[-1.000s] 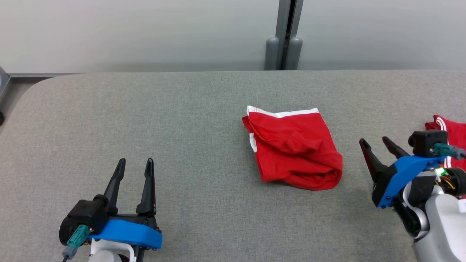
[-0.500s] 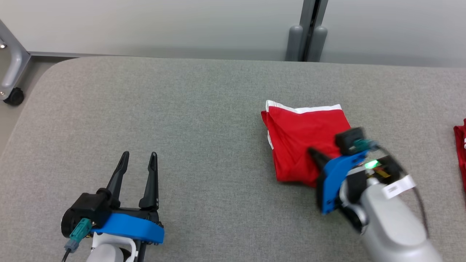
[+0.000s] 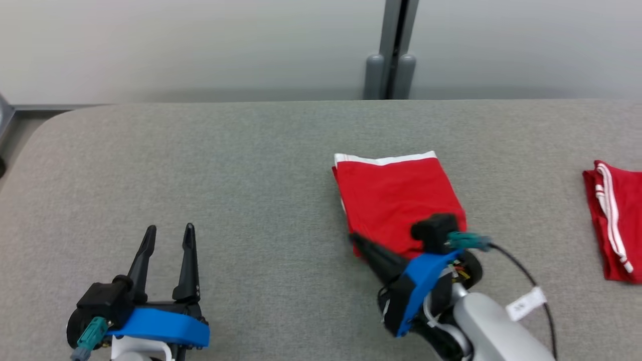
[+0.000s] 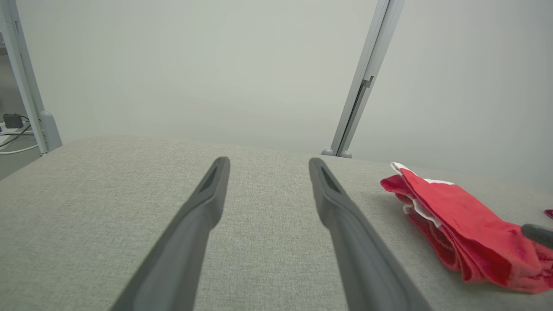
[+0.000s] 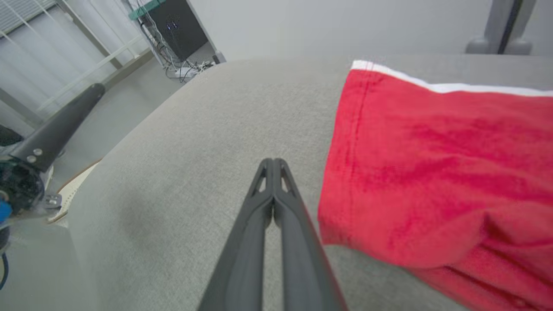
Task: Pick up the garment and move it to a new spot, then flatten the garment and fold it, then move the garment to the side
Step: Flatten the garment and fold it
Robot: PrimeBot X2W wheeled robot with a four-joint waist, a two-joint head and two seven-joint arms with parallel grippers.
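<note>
The garment (image 3: 396, 200) is a red piece with a white band along its far edge, lying folded and fairly flat in the middle of the grey table (image 3: 251, 165). My right gripper (image 3: 353, 238) is shut with nothing between its fingers, low over the table at the garment's near left corner. In the right wrist view the closed gripper (image 5: 272, 162) points along the table just left of the garment's (image 5: 432, 164) side hem. My left gripper (image 3: 169, 228) stands open and empty at the lower left, well clear of the cloth. From the left wrist, that gripper (image 4: 268, 160) faces bare table, garment (image 4: 458, 224) to its right.
A second red garment with white stripes (image 3: 614, 220) lies at the table's right edge. A grey post (image 3: 388, 75) stands behind the far edge against the pale wall. The table's rounded corner is at the far left.
My right gripper has shut and swept from the right side across the garment to its near left corner. The garment's bunched folds now lie flatter. The head camera shifted; the left arm stayed.
</note>
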